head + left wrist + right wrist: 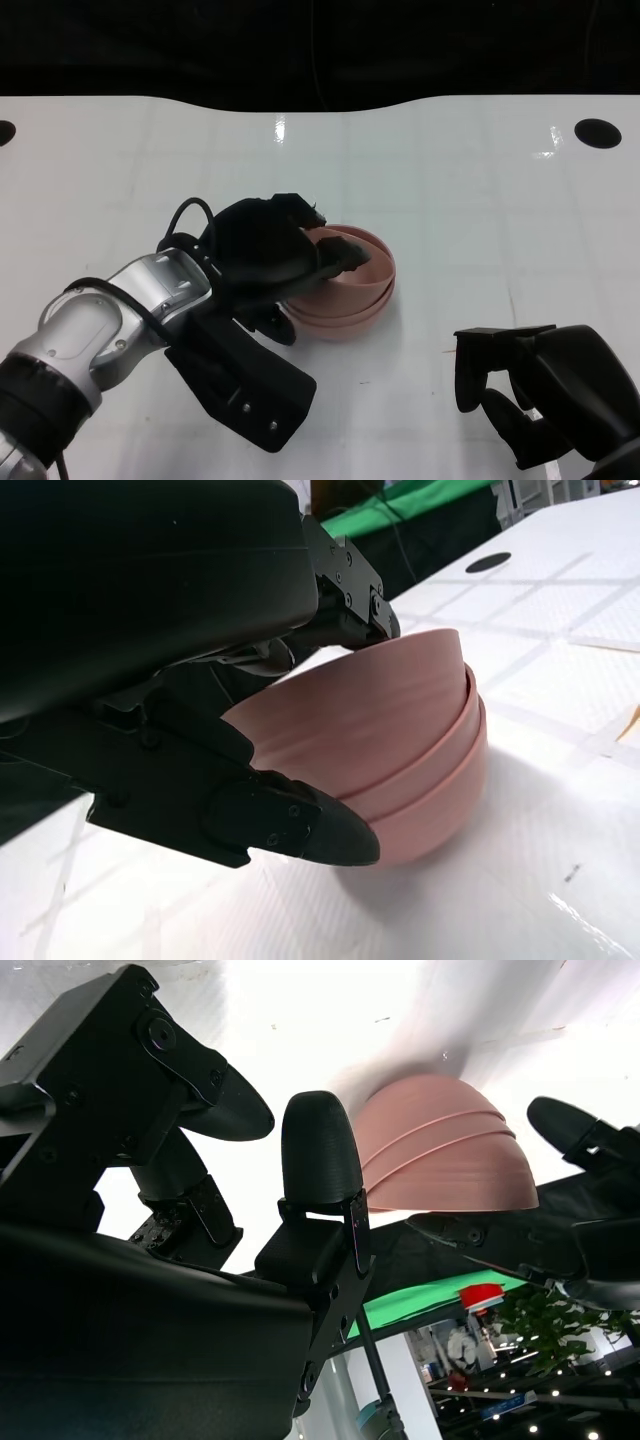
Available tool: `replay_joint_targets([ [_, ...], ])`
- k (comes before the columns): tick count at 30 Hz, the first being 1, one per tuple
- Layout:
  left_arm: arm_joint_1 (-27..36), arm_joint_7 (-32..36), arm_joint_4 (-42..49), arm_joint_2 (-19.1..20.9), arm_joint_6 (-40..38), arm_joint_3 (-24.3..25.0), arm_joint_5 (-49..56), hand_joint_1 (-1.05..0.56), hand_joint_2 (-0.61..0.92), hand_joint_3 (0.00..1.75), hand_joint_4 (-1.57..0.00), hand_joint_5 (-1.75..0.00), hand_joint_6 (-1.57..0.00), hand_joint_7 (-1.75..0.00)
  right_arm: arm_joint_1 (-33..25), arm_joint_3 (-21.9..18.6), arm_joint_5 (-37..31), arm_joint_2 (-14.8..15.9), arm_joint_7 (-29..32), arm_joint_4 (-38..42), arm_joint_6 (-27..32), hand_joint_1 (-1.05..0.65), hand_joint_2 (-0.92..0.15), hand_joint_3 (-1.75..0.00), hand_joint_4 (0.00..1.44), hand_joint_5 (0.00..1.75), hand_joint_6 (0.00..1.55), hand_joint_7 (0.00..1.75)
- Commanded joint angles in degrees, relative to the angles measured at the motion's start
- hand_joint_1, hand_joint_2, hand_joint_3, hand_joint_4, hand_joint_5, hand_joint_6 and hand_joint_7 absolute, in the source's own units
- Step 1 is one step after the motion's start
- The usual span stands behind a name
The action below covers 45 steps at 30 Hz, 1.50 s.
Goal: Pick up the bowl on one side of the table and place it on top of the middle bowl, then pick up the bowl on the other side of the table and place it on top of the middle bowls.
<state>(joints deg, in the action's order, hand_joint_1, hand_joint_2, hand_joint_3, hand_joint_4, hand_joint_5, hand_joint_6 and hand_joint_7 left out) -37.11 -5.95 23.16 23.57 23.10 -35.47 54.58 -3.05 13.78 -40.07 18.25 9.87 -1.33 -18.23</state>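
Observation:
Three pink bowls [362, 288] sit nested in one stack at the middle of the white table [470, 190]. My left hand [265, 255] lies over the stack's left side and is letting go of the top bowl [400, 720]: fingers reach over its rim into the bowl, and the thumb [300, 830] is by its outer wall. The top bowl sits slightly tilted in the stack. My right hand [545, 390] hovers low at the table's front right, apart from the stack, fingers [320, 1150] closed and holding nothing. From the right wrist the stack [440, 1155] shows beyond those fingers.
Two black round holes [598, 132] [3, 131] mark the table's far corners. The far edge curves against a dark background. A green cloth [400, 510] hangs beyond the table.

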Motion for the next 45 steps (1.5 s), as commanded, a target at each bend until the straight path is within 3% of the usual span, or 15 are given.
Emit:
replay_joint_targets([
  [1, 1.3, -4.5, -2.1, 1.2, -0.4, 2.3, -4.5, -0.82, 0.92, 0.33, -0.05, -0.20, -0.14, 0.00, 0.3, -0.4, 0.5, 0.4, -0.2, -0.3, 0.4, -0.12, -0.19, -1.47, 0.97, 1.75, 0.84, 1.52],
  [8, 2.4, -6.7, -4.1, 2.7, 0.3, 4.4, -8.0, -0.91, 0.92, 0.47, 0.00, -0.11, -0.04, 0.00, 0.4, -0.3, 0.5, 0.2, 0.0, 0.1, 0.3, -0.12, -0.20, -1.47, 0.97, 1.75, 0.84, 1.51],
  [21, 6.7, -4.4, -10.2, 5.6, 2.8, 11.3, -11.9, -0.90, 0.92, 0.51, -0.01, -0.06, -0.02, 0.00, 0.4, -0.4, 0.6, 0.2, 0.3, 0.5, 0.3, -0.12, -0.19, -1.46, 0.97, 1.75, 0.84, 1.51],
  [29, 10.3, 0.8, -9.8, 6.2, 9.0, 16.7, -17.0, -0.70, 0.92, 0.33, -0.25, -0.28, -0.27, -0.11, 0.1, -0.3, 0.7, 0.1, 0.0, -0.3, 0.5, -0.11, -0.19, -1.47, 0.97, 1.75, 0.84, 1.52],
  [34, 13.3, 2.7, -8.2, 5.9, 13.1, 20.3, -23.2, -0.51, 0.92, 0.21, -0.35, -0.53, -0.49, -0.15, 0.3, -0.1, 0.1, 0.2, 0.3, -0.2, 0.5, -0.11, -0.18, -1.46, 0.97, 1.75, 0.84, 1.52],
  [40, 16.8, 2.4, -6.7, 5.9, 18.1, 23.7, -30.4, -0.27, 0.92, 0.17, -0.46, -0.63, -0.65, -0.18, 0.5, -0.4, 1.0, 0.0, 0.3, 0.4, 0.1, -0.11, -0.18, -1.47, 0.97, 1.75, 0.84, 1.51],
  [45, 19.7, 3.2, -5.1, 3.9, 20.2, 26.4, -34.5, -0.18, 0.92, 0.22, -0.58, -0.70, -0.81, -0.24, 0.6, -0.5, 1.3, 0.0, 0.3, 0.6, 0.0, -0.11, -0.18, -1.48, 0.97, 1.75, 0.84, 1.50],
])
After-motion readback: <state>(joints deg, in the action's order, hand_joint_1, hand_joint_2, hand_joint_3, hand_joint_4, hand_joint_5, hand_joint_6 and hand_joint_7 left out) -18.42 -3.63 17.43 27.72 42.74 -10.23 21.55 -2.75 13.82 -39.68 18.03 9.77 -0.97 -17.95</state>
